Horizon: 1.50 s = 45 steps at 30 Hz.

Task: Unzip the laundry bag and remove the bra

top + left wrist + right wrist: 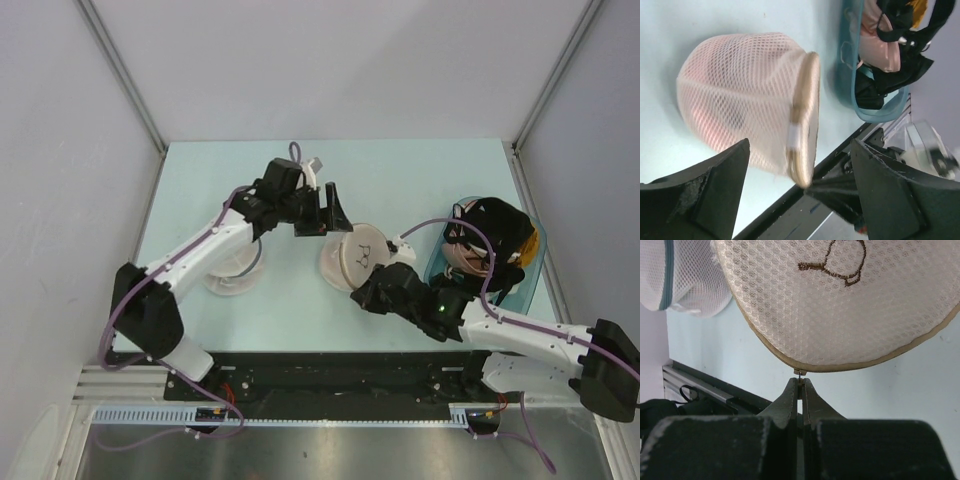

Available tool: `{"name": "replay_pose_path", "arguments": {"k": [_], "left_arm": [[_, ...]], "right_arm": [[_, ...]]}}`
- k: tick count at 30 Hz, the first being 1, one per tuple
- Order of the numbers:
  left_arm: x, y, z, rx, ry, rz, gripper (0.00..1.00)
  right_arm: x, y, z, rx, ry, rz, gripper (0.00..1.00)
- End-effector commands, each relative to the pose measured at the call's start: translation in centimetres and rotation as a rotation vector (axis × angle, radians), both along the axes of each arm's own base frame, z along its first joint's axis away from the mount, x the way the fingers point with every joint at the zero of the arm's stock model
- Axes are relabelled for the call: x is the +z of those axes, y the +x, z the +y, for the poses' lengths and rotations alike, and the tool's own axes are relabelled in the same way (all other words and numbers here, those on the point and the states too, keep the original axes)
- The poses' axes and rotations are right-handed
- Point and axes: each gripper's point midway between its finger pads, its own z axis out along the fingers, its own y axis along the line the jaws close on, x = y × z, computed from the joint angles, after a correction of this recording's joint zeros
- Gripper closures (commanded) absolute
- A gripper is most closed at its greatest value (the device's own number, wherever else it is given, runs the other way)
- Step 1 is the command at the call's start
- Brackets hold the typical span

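The cream-beige laundry bag stands on its edge at mid-table, its dark bra icon facing my right wrist camera. Its zip looks closed all round. My right gripper is at the bag's near edge, shut on the small zip pull. My left gripper is open and empty just behind the bag, its jaws spread wide either side of the bag's rim without touching it. A pale pink tint shows through the mesh dome; the bra itself is hidden inside.
A whiter round mesh pouch lies under my left arm, also in the right wrist view. A teal basket at the right holds black clothing and pinkish fabric. The table's black front rail runs close by.
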Motion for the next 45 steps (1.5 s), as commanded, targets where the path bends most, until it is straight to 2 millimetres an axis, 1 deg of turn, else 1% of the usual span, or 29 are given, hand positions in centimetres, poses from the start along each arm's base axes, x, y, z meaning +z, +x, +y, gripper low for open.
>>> {"name": "replay_pose_path", "arguments": {"k": [1, 2, 3, 4, 5, 6, 7, 8, 10, 11, 12, 15, 16, 18, 19, 20, 22, 23, 25, 27, 29, 31, 36, 37, 39, 40, 42, 44, 45], "left_arm": [[7.3, -2.1, 3.1, 0.046, -0.047, -0.195, 0.16], [7.5, -2.7, 3.3, 0.050, -0.070, -0.196, 0.17], [6.4, -3.3, 3.3, 0.070, -0.101, -0.161, 0.19], [7.0, -4.4, 3.2, 0.051, -0.152, -0.162, 0.19], [4.9, -5.4, 3.1, 0.060, -0.170, -0.089, 0.19], [5.2, -5.5, 2.5, 0.052, -0.216, -0.099, 0.17], [4.7, -5.9, 2.1, 0.046, -0.238, -0.082, 0.16], [3.2, -6.7, 1.8, 0.035, -0.255, -0.019, 0.16], [2.7, -6.8, 0.9, 0.021, -0.284, -0.003, 0.08], [1.6, -7.4, 0.2, 0.006, -0.286, 0.041, 0.02], [1.7, -7.4, -0.4, -0.013, -0.307, 0.030, 0.00], [-0.1, -8.0, -1.8, -0.046, -0.292, 0.071, 0.02], [-0.7, -7.9, -2.1, -0.046, -0.287, 0.080, 0.05], [-1.9, -8.1, -2.5, -0.050, -0.284, 0.118, 0.16], [-1.6, -7.8, -2.8, -0.054, -0.302, 0.102, 0.20], [-1.6, -7.7, -2.8, -0.050, -0.302, 0.103, 0.30], [-1.7, -7.5, -2.9, -0.044, -0.304, 0.103, 0.39], [-1.6, -7.4, -3.1, -0.045, -0.303, 0.101, 0.54], [-1.8, -7.3, -3.1, -0.044, -0.293, 0.108, 0.68], [-1.8, -7.2, -3.1, -0.049, -0.272, 0.115, 0.89], [-1.4, -6.9, -3.1, -0.058, -0.257, 0.092, 1.00], [-1.3, -6.7, -2.8, -0.057, -0.237, 0.087, 1.00], [1.6, -5.3, -1.1, -0.037, -0.236, 0.003, 0.99], [2.1, -5.1, -0.8, -0.032, -0.234, -0.010, 1.00], [3.4, -4.5, 0.2, -0.020, -0.226, -0.044, 1.00], [3.8, -4.3, 0.6, -0.015, -0.222, -0.054, 1.00], [4.8, -3.7, 1.6, 0.003, -0.213, -0.089, 1.00], [5.2, -3.1, 2.3, 0.024, -0.201, -0.114, 1.00], [5.3, -2.9, 2.5, 0.028, -0.196, -0.121, 1.00]], "right_arm": [[3.2, 2.3, 0.7, -0.077, 0.099, -0.059, 1.00], [3.1, 2.5, 0.8, -0.073, 0.102, -0.055, 1.00], [3.1, 2.8, 0.7, -0.077, 0.102, -0.058, 1.00], [3.1, 2.9, 0.8, -0.077, 0.101, -0.061, 1.00], [3.1, 2.9, 0.8, -0.075, 0.103, -0.062, 1.00], [3.0, 2.9, 0.8, -0.072, 0.100, -0.062, 1.00], [3.1, 3.1, 0.9, -0.073, 0.102, -0.064, 1.00], [2.9, 3.0, 0.9, -0.070, 0.100, -0.059, 1.00], [2.9, 2.9, 1.0, -0.069, 0.103, -0.056, 1.00], [2.8, 3.0, 0.9, -0.076, 0.100, -0.050, 1.00], [2.8, 2.9, 0.8, -0.077, 0.099, -0.051, 1.00], [3.0, 2.9, 0.6, -0.089, 0.099, -0.054, 1.00], [3.0, 2.9, 0.6, -0.090, 0.099, -0.056, 1.00], [2.9, 2.8, 0.5, -0.090, 0.091, -0.053, 1.00], [2.8, 2.7, 0.5, -0.086, 0.088, -0.052, 1.00], [2.7, 2.5, 0.5, -0.081, 0.085, -0.050, 1.00], [2.4, 2.3, 0.4, -0.083, 0.076, -0.039, 1.00], [2.5, 2.3, 0.3, -0.088, 0.073, -0.040, 1.00], [2.4, 2.3, 0.2, -0.092, 0.069, -0.037, 1.00], [2.1, 2.2, 0.0, -0.092, 0.058, -0.034, 1.00], [2.2, 2.2, -0.2, -0.093, 0.052, -0.037, 1.00], [2.0, 2.3, -0.5, -0.100, 0.041, -0.037, 1.00], [1.5, 2.6, -2.3, -0.125, -0.011, -0.044, 1.00], [0.9, 2.8, -3.1, -0.138, -0.036, -0.040, 1.00], [0.9, 3.0, -4.1, -0.130, -0.066, -0.065, 1.00], [0.1, 3.1, -5.1, -0.141, -0.100, -0.058, 1.00], [-0.6, 3.3, -6.4, -0.158, -0.132, -0.055, 1.00], [-2.0, 3.6, -8.2, -0.193, -0.168, -0.032, 1.00], [-2.3, 3.7, -8.6, -0.204, -0.168, -0.026, 1.00]]}}
